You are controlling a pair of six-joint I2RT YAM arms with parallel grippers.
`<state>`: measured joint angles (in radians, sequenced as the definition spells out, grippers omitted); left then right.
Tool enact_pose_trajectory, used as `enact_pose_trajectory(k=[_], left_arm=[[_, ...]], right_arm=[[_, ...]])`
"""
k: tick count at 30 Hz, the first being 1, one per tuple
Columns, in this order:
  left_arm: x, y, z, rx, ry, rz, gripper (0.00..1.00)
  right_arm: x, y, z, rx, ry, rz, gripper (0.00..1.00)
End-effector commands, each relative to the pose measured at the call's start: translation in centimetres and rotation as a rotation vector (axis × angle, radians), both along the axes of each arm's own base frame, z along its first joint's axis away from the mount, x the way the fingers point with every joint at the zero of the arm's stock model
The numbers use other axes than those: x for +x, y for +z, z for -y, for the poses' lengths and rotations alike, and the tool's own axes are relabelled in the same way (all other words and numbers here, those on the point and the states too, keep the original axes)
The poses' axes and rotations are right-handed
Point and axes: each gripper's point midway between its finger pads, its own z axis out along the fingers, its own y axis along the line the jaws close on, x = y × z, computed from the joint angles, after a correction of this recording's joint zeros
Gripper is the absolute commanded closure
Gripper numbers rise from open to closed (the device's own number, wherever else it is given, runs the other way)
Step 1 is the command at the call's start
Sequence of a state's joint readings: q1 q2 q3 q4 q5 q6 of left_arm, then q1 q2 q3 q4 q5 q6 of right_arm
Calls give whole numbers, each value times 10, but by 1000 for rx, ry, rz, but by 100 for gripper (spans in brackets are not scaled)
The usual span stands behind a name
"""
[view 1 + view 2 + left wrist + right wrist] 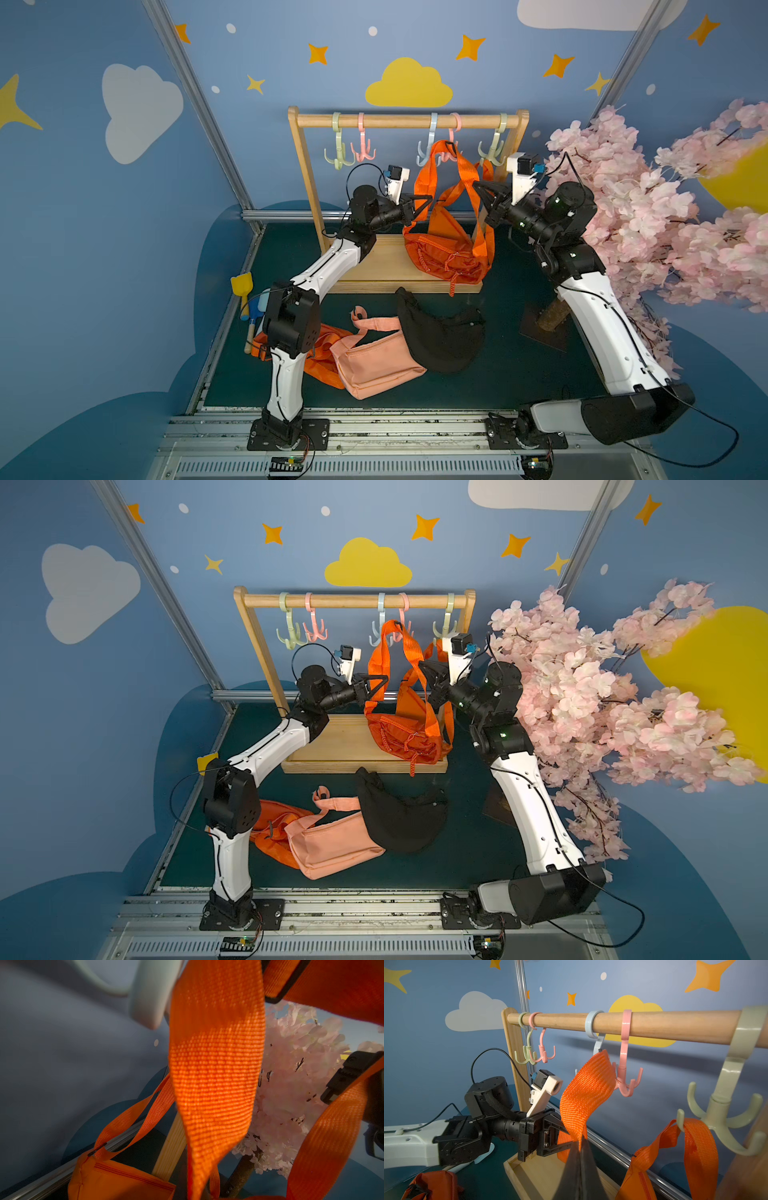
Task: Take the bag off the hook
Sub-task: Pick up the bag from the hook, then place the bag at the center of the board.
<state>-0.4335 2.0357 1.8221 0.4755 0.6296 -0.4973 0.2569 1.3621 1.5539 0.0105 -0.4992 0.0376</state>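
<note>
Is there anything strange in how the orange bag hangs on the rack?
Yes: besides the strap up beside the blue hook, a second loop of the orange bag sits over a prong of the green end hook. Lifting the first alone probably will not free the bag.

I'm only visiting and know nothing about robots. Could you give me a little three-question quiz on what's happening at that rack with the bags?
1. Multiple choice: how many hooks hang on the wooden rail? A three, B five, C seven.
2. True or false: the black bag lies on the table.
3. Short answer: what are the left gripper and the right gripper both pinching?
Key: 1 B. 2 true. 3 the strap of the hanging orange bag.
</note>
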Motion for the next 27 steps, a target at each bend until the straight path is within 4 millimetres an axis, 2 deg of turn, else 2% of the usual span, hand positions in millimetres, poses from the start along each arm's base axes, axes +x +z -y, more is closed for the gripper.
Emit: enact_pose_trajectory(k=[1, 8, 14, 20, 27], left_arm=[[-19, 43, -6, -37, -1, 126, 96], [-19, 64, -4, -49, -8, 162, 96], [-34, 71, -11, -36, -6, 191, 96], [-61, 76, -18, -11, -26, 239, 96], [-103, 83, -24, 28, -72, 312, 96]], right_arm=[[-10, 23, 3, 1, -20, 86, 100], [-3, 32, -7, -5, 4, 94, 100], [-15, 33, -10, -20, 12, 103, 100], [-33, 31, -9, -37, -3, 123, 100], [-63, 36, -6, -6, -14, 174, 100]])
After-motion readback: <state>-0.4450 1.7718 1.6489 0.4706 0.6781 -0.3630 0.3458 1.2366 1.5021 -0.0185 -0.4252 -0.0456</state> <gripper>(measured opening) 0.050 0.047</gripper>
